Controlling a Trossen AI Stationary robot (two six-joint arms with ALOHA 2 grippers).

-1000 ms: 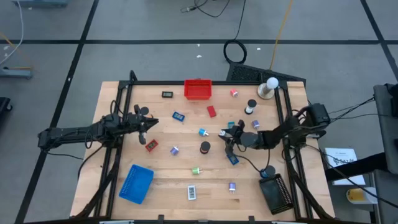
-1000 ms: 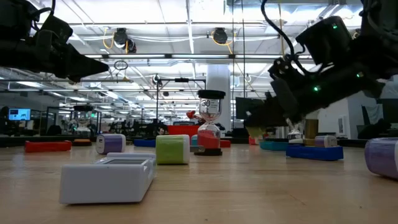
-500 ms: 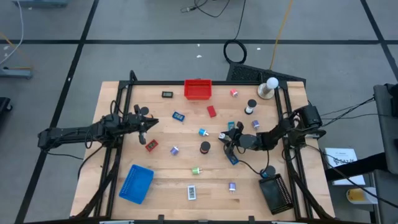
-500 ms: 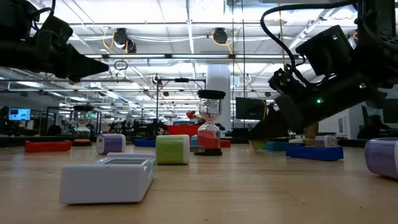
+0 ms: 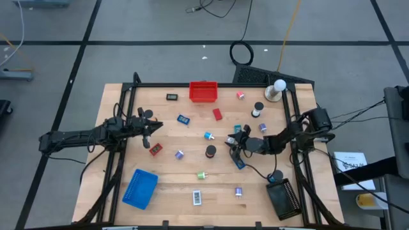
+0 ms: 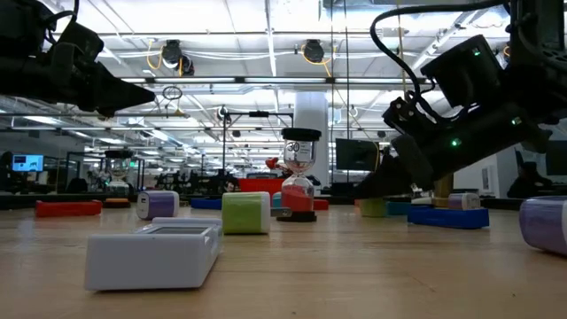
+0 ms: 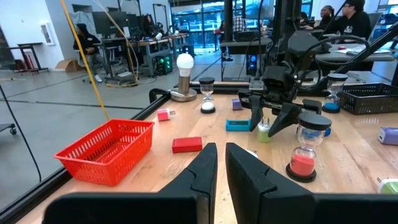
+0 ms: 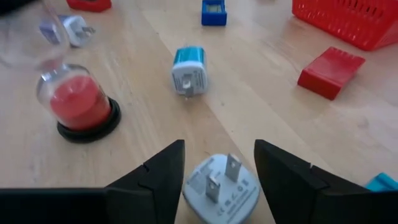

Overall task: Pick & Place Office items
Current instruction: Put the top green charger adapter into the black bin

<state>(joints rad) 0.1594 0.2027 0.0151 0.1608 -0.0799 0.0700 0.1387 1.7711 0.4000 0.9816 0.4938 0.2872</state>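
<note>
My right gripper [image 5: 230,142] is low over the table right of centre, open, pointing toward the table's left. A green plug piece with a white pronged face [image 8: 221,183] stands on the wood between its fingers; the left wrist view shows it [image 7: 264,132] with fingers spread on either side. My left gripper [image 5: 152,128] waits at the left, level above the table, shut and holding nothing. Other office items lie scattered on the table: a blue-white plug [image 8: 188,70], a red block [image 8: 329,71], a teal block [image 5: 238,128]. My right gripper has one finger [image 8: 155,180] on each side of the green plug piece, slanting down from the table's right. Whether they touch it I cannot tell. The piece rests on the table, its pronged face toward the wrist.
An hourglass with red sand [image 5: 210,151] stands just left of the right gripper. A red basket [image 5: 203,91] is at the far edge, a blue tray [image 5: 140,188] near left, a black tray [image 5: 283,198] near right, a white ball on a stand [image 5: 276,89] far right.
My right gripper has sunk a little toward the table. The green plug piece, held at its fingertips above the table a second ago in the low view, now stands on the wood below it.
</note>
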